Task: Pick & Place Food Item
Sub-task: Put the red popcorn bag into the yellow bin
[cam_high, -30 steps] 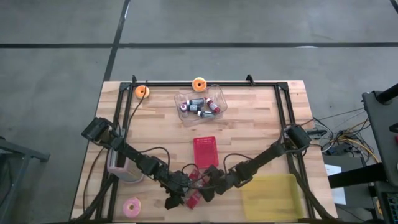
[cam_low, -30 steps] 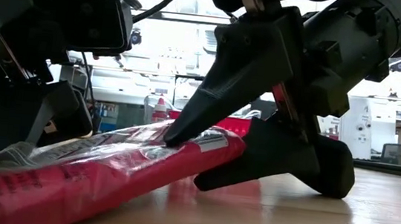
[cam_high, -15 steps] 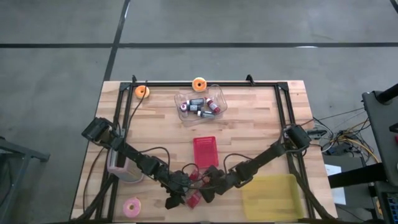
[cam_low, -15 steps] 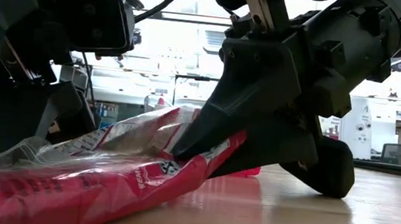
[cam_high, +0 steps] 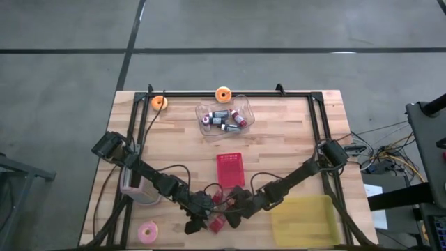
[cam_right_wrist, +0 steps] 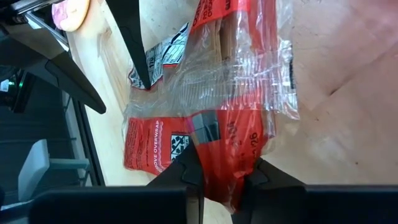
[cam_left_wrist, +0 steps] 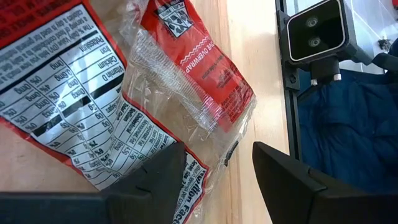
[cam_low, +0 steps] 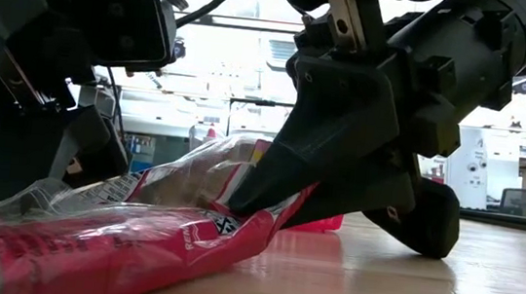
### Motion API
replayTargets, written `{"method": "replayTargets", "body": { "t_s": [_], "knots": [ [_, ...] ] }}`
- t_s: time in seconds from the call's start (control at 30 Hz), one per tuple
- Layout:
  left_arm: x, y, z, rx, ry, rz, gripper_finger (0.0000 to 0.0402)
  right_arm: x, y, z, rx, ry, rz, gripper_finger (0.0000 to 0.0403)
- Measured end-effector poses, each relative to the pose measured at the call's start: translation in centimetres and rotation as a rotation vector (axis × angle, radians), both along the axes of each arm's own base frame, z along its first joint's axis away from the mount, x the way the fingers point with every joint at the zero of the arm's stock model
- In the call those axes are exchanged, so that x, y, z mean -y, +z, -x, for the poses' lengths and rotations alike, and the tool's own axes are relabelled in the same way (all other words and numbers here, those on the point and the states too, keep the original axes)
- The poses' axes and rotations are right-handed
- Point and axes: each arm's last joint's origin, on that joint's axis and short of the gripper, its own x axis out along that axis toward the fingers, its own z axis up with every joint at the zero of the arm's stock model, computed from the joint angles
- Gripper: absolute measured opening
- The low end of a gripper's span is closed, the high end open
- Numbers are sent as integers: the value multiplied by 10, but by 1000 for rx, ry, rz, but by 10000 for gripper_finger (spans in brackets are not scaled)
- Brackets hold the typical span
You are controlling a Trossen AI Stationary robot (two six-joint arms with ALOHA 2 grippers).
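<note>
A: Where is the packet?
B: The red and clear packet (cam_low: 126,240) lies at the desk's (cam_high: 293,132) near edge, between the two end effectors. One end is lifted off the wood; the rest lies flat.

A: What is the right end effector doing?
B: The right end effector (cam_right_wrist: 219,177) is clenched on the packet's red end, fingers nearly together with the crumpled film pinched between them. In the low view it (cam_low: 257,200) holds that end raised.

A: And the left?
B: The left end effector (cam_left_wrist: 217,171) is spread apart over the packet's printed label end. One finger (cam_left_wrist: 149,177) sits over the film; I cannot tell if it touches.

A: Anything hard to see?
B: From above, the arms cover most of the packet (cam_high: 217,222). Farther off sit a red basket (cam_high: 230,169), a clear tub of bottles (cam_high: 224,116), a yellow tray (cam_high: 303,219), and a pink ring (cam_high: 148,231).
</note>
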Motion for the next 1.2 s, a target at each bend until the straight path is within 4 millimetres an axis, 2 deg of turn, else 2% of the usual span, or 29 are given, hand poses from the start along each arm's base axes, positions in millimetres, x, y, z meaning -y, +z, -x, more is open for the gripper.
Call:
{"method": "replayTargets", "body": {
  "t_s": [0.33,1.2],
  "knots": [
    [1,1,-2,95,-86,-43,202,0,0,0,-2,4,6,30],
    [1,2,-3,110,-87,-39,202,0,0,0,-2,4,7,29]
  ]
}}
